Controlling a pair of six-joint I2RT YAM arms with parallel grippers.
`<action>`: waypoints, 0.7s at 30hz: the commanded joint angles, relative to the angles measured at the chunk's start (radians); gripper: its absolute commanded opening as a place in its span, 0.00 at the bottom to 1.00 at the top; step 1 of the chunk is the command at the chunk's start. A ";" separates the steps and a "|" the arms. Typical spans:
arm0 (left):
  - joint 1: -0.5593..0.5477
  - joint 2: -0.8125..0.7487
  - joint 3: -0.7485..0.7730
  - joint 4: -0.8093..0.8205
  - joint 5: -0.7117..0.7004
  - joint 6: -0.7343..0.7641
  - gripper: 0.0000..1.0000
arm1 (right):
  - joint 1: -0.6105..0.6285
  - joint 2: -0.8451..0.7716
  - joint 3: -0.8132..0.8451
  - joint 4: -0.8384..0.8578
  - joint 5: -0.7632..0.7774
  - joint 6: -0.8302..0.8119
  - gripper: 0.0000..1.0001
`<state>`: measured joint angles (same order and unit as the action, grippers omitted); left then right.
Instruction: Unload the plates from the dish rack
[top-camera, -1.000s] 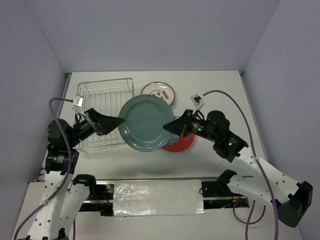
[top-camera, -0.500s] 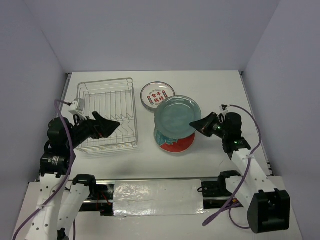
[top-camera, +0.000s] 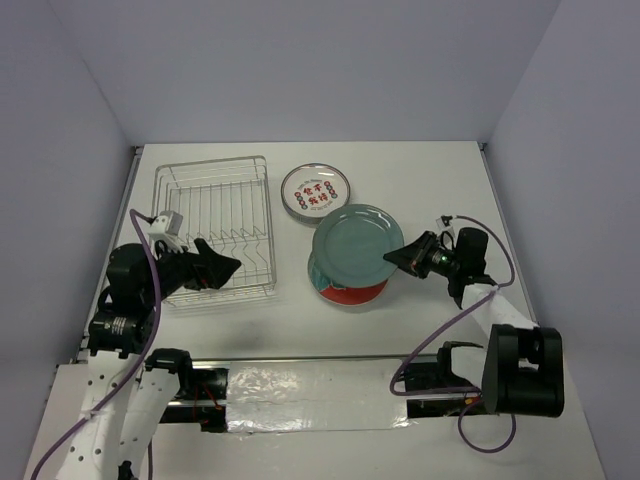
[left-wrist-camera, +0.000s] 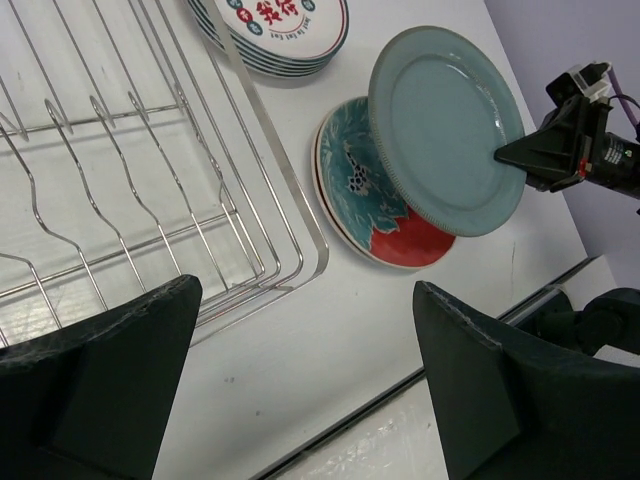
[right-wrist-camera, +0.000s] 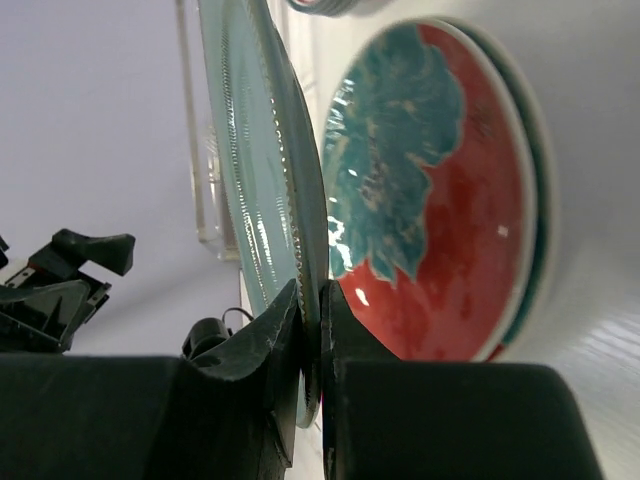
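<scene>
Teal plate (top-camera: 352, 243) is pinched by its rim in the right gripper (top-camera: 393, 257), tilted over the floral stack (top-camera: 348, 291) beside the rack (top-camera: 212, 225) (left gripper (top-camera: 226, 265) gaped wide, nothing held), and could be chipped if released at that tilt.

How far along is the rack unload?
Done: dish rack shows no plates; white plates and floral plates sit stacked beside it. In hand: right gripper pinches the tilted teal plate over the floral stack. Remaining: set it down. The left gripper is open, empty.
</scene>
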<state>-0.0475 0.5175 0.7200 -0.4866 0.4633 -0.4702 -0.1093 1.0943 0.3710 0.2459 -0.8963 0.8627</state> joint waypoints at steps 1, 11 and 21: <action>0.001 -0.008 -0.004 0.060 0.035 0.038 0.99 | -0.001 0.041 0.000 0.179 -0.141 -0.031 0.00; 0.003 -0.020 -0.021 0.069 0.041 0.031 1.00 | -0.001 0.107 0.032 0.006 -0.078 -0.184 0.05; 0.003 -0.011 -0.027 0.075 0.051 0.030 0.99 | 0.037 0.130 0.072 -0.115 -0.018 -0.266 0.10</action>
<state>-0.0475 0.5064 0.6991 -0.4595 0.4900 -0.4664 -0.0948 1.2366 0.3649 0.0917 -0.8413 0.6174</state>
